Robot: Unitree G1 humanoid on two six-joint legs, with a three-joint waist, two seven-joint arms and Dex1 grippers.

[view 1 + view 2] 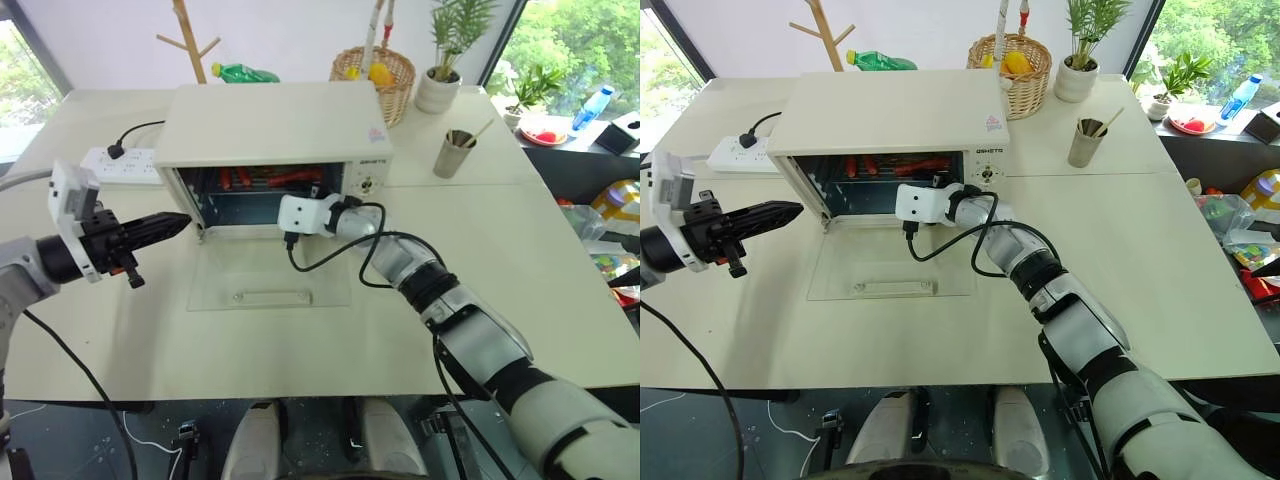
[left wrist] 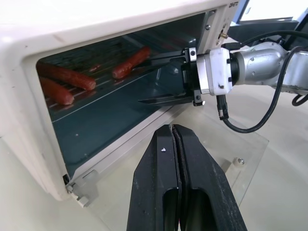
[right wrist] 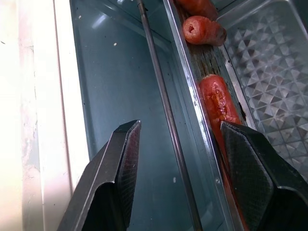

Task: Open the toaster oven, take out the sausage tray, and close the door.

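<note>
The right gripper is inside the mouth of the toaster oven, its jaws apart and straddling the front rim of the sausage tray: one finger sits under the rim in the oven's bare cavity, the other over the tray beside a sausage. Nothing is clamped yet. The tray sits on its rack in the upper part of the cavity, with red-orange sausages lying across it.

The door is already down, lying flat on the desk towards its near edge, so the opening step looks done and the step in hand is taking hold of the tray. The next move probably calls for closing the jaws squarely on the metal rim, not on the sausage, then drawing straight back and level over the door.

The left gripper hangs closed and empty off the oven's left front corner, apart from it.

Room is tight inside: the cavity's side wall is close to the right gripper, and its cable loops over the open door. The desk to the right of the door is bare, and a metal cup stands well back towards the far right.
</note>
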